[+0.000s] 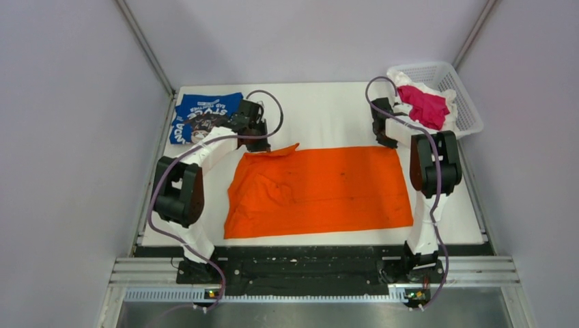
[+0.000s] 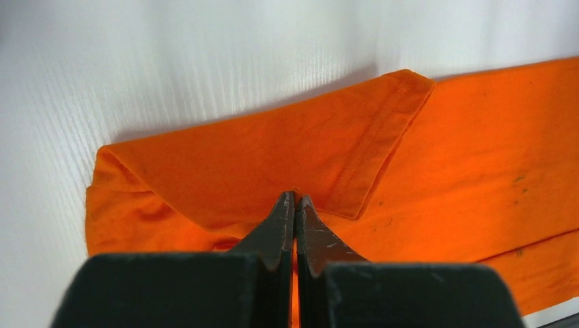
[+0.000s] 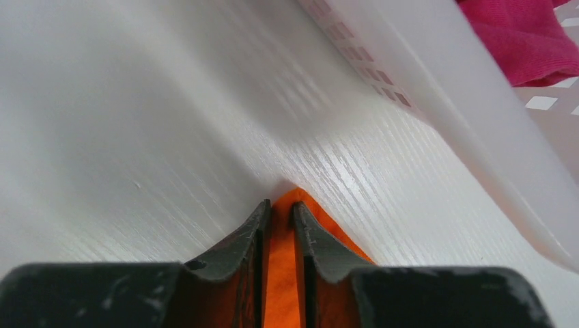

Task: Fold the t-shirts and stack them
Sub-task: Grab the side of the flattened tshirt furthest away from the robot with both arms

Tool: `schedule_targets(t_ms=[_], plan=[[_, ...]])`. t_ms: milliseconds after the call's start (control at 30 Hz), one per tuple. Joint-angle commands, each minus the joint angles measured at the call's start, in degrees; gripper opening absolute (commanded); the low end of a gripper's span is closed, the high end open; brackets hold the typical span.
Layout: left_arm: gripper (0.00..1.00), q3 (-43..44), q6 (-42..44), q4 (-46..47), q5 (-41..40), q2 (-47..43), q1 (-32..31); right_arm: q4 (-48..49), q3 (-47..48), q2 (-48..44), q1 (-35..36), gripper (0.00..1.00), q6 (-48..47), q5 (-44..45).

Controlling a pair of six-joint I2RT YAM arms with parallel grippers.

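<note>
Left gripper (image 2: 295, 199) and right gripper (image 3: 280, 207) each pinch a far corner of the orange shirt (image 1: 328, 188), spread centrally. The blue shirt (image 1: 205, 113) lies at the table's (image 1: 328, 116) far-left corner. Pull unevenly and 1 thin pinch slips — crooked fold.

The left arm (image 1: 179, 191) and right arm (image 1: 433, 167) reach forward from the near edge, elbows bent high, wrists angled downward. The left gripper (image 2: 295, 199) is pinched tight on the orange shirt (image 1: 328, 188) at its far left corner; the right gripper (image 3: 281, 206) clamps the far right corner.
</note>
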Motion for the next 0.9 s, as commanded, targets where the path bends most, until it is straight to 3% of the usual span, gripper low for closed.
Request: schedule_targets(t_ms=[0,133,533,867], plan=[[0.0,-1.84,-0.95,2.01,-1.26,-4.67,-0.26,0.28,-0.81,-1.66,-0.11,0.16,2.75,1.66],[0.0,-2.6,-1.06,1.7,-0.94,-5.96,-0.28,2.3,-1.81,-3.25,-0.08,0.0,2.79,1.58],[0.0,-10.23,-1.67,1.99,-0.56,-15.44,-0.7,8.33,-10.57,-14.11,1.75,0.0,-1.63,1.65],[0.0,-20.1,-5.75,1.45,-1.48,-28.83,-1.79,8.84,-18.55,-24.03,2.83,0.0,-1.79,2.96]])
